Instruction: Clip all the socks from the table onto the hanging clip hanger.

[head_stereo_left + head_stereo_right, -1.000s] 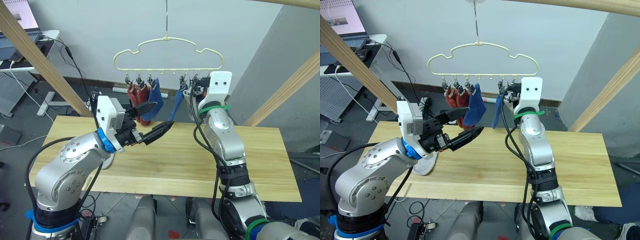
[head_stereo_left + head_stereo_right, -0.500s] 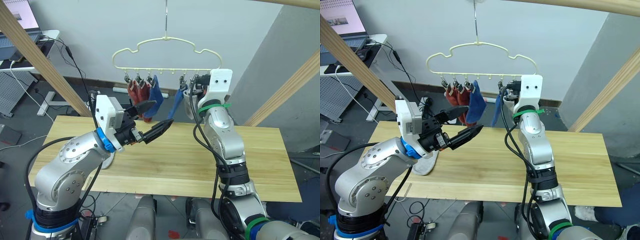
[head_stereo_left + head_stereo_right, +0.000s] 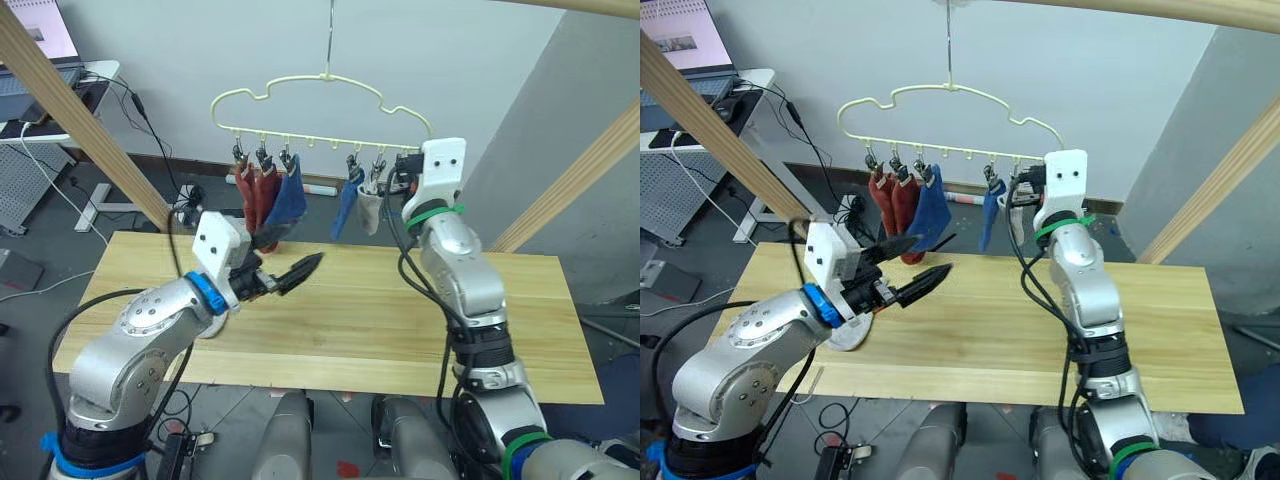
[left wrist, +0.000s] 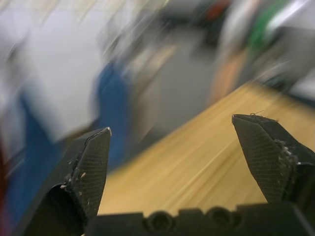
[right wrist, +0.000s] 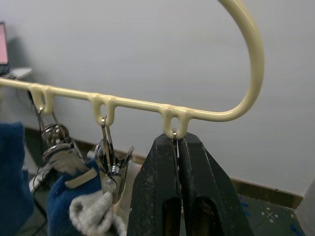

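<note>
The pale yellow clip hanger (image 3: 320,100) hangs tilted above the table (image 3: 380,320). Clipped to it are two rust red socks (image 3: 250,195), a blue sock (image 3: 288,195), a second blue sock (image 3: 347,205) and a light grey sock (image 3: 370,210). Another grey sock (image 3: 848,338) lies on the table, partly under my left arm. My left gripper (image 3: 295,250) is open and empty, just below the hanging socks. My right gripper (image 5: 173,140) is shut on the clip at the hanger's right end.
Slanted wooden beams stand at the left (image 3: 60,100) and at the right (image 3: 570,180) of the table. A desk (image 3: 60,90) with cables stands at the back left. The table's right half is bare wood.
The hanger has swung to the left and now tilts, with its right end lower. My left gripper has dropped a little, still open. My right gripper has stayed at the hanger's right end.
</note>
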Robot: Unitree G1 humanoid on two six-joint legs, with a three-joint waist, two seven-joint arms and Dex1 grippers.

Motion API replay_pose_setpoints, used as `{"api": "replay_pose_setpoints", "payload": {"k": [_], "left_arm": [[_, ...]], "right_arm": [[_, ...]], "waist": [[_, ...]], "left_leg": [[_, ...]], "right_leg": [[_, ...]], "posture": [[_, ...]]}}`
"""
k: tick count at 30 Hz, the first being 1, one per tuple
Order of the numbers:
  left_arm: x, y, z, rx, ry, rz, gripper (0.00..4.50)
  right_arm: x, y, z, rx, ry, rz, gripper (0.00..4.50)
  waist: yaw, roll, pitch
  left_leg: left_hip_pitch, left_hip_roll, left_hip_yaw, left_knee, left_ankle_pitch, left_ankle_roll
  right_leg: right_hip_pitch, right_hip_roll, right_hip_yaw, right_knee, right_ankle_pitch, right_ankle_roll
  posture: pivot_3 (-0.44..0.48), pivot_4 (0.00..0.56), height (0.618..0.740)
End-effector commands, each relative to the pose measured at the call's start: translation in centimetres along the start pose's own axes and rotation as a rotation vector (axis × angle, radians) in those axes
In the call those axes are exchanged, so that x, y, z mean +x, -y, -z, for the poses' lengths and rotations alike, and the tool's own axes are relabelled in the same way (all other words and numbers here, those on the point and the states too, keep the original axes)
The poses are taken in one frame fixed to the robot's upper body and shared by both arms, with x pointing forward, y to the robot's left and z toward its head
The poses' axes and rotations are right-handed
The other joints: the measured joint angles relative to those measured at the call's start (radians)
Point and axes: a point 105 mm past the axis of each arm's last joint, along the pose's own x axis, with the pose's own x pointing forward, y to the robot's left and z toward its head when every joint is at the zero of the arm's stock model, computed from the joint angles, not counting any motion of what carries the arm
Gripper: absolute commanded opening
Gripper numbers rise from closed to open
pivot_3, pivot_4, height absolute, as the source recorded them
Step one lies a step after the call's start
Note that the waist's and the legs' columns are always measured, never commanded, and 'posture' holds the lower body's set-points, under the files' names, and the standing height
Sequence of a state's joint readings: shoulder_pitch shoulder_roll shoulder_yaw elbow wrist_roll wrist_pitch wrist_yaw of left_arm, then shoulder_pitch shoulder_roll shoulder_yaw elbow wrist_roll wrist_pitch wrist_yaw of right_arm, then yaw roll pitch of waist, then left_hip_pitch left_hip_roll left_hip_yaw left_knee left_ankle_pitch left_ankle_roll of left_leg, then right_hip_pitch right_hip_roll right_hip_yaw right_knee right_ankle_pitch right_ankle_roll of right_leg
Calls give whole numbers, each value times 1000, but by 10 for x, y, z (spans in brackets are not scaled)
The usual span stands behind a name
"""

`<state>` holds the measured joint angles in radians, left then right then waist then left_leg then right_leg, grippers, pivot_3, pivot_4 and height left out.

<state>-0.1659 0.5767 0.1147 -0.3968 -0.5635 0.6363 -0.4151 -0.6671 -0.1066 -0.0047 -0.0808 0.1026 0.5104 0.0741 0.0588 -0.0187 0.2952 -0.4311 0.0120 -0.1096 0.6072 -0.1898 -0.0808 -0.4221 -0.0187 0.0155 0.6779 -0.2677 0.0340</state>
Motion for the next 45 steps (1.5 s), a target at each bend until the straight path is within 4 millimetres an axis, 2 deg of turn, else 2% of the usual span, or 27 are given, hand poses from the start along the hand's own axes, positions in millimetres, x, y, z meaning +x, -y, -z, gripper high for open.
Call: {"api": "replay_pose_setpoints", "payload": {"k": [1, 8, 12, 21, 25, 28, 37, 42, 45], "left_arm": [[-1, -52, 27, 8, -54, -225, 4356], [21, -97, 64, -36, -137, -343, 4356], [24, -119, 81, -57, -182, -438, 4356], [21, -114, 123, -208, -340, -401, 4356], [16, -114, 132, -160, -410, -387, 4356], [11, -106, 140, -109, -451, -334, 3836], [10, -93, 138, -77, -428, -287, 1329], [12, -78, 133, -90, -391, -249, 35], [12, -60, 129, -100, -363, -203, 35]], "right_arm": [[-9, 12, 3, -14, -52, -49, 6], [-16, 20, 5, 6, -114, -48, 6], [-20, 19, 5, 14, -134, -41, 6], [-27, 26, 7, 25, -167, -4, 6], [-27, 25, 8, 40, -176, -4, 6], [-27, 24, 8, 43, -180, -9, 0], [-24, 35, 6, 7, -187, -16, 0], [-22, 39, 4, -34, -191, -47, 0], [-22, 42, 5, -42, -208, -63, 0]], "waist": [[6, 0, 0], [20, 0, 0], [16, -1, 0], [13, -1, 1], [11, -1, 0], [8, -1, 0], [8, 0, 1], [10, 0, 1], [10, 0, 1]], "left_leg": [[0, 0, 0, 0, 0, 0], [-1, 0, 1, 0, 0, 0], [-1, 0, 2, 0, 0, 0], [-1, 0, 0, 0, 0, 0], [0, 0, 1, 1, 0, 1], [0, 0, 1, 0, 0, 1], [0, -1, 1, 0, 0, 1], [0, -1, 1, 0, 0, 1], [-1, -1, 1, 0, 0, 1]], "right_leg": [[0, 0, 0, 0, 0, 0], [0, 0, -1, -1, 0, 0], [0, -1, 0, -1, 0, 0], [1, -1, -2, 0, 0, 0], [1, -1, -1, 0, 0, 0], [1, -1, -1, 0, 0, 0], [2, -3, -1, 0, -1, 0], [2, -3, -2, -1, -1, -1], [2, -4, -2, -2, -1, -1]], "posture": [[245, 299, 740], [212, 315, 740], [192, 324, 740], [187, 335, 740], [193, 338, 740], [197, 343, 740], [200, 340, 740], [201, 328, 740], [201, 328, 740]]}}
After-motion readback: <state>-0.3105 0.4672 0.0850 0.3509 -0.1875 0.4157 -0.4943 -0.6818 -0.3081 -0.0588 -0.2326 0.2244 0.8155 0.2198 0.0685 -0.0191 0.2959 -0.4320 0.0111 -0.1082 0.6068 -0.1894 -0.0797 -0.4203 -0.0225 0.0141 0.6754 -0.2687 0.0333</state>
